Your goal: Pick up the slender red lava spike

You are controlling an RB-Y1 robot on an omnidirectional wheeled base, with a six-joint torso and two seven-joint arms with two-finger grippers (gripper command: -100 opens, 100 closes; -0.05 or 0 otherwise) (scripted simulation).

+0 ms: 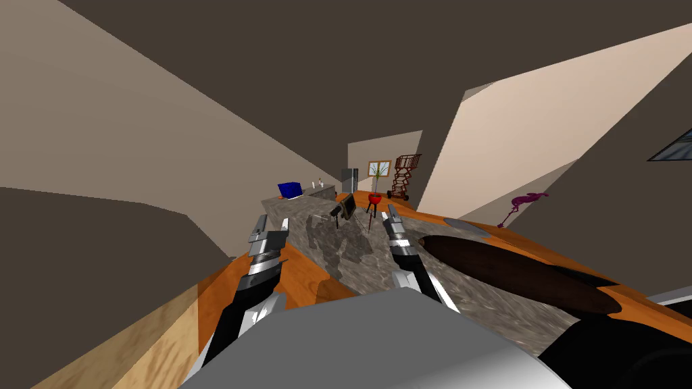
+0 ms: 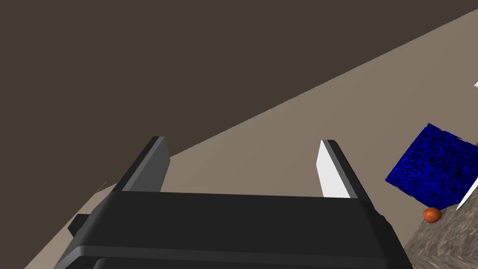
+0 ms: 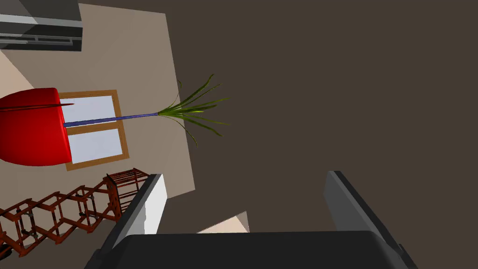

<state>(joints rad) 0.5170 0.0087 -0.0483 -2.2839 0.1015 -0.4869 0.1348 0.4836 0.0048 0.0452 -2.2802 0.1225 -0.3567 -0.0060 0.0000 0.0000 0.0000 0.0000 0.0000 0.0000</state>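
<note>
The left hand (image 2: 242,140) and right hand (image 3: 245,173) hang wide open and empty over the counter's (image 1: 378,283) near end; the spike (image 3: 42,106), a dark-red needle before the red pot (image 3: 32,126) toward the far end, plain in the right wrist view but a hairline from the head, looks light, stiff and brittle, so pinch it low.

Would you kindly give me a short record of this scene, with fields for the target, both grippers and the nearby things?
target: slender red spike, seen against the red pot, not gripped
left gripper: open, empty; blue box and small orange ball off to its side
right gripper: open, empty, facing the pot and its long-stemmed plant
surface: grey stone-patterned counter with orange wooden floor around it
</note>
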